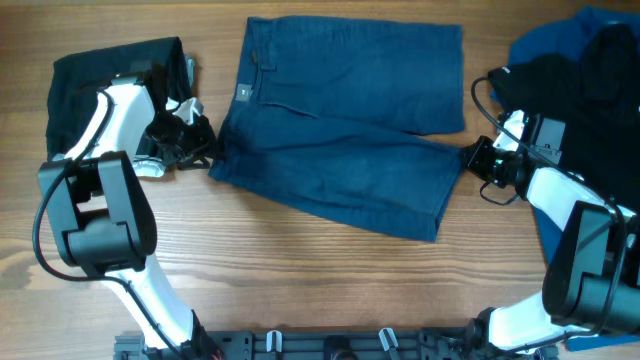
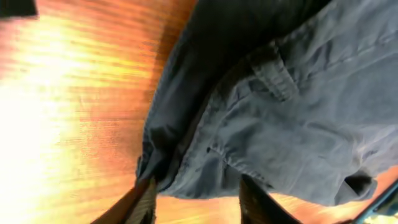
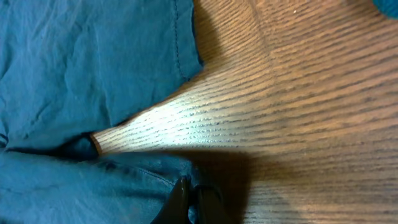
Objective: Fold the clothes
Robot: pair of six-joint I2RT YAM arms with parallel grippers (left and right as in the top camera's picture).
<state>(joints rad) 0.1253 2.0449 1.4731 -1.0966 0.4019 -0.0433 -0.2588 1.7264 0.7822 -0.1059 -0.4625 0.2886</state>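
Observation:
The dark navy shorts [image 1: 345, 130] lie spread flat on the wooden table, waistband to the left and both legs pointing right. My left gripper [image 1: 198, 143] is at the waistband's lower left corner. In the left wrist view its fingers [image 2: 199, 202] are apart, with the waistband edge [image 2: 205, 168] just at their tips. My right gripper [image 1: 476, 158] is at the hem of the nearer leg. In the right wrist view its fingers [image 3: 194, 199] are pinched shut on the hem corner of the shorts [image 3: 124, 186].
A black garment [image 1: 100, 65] lies at the back left, partly under my left arm. A pile of black [image 1: 590, 70] and brighter blue [image 1: 545, 45] clothes lies at the right edge, behind my right arm. Bare wood shows in front of the shorts [image 1: 320, 280].

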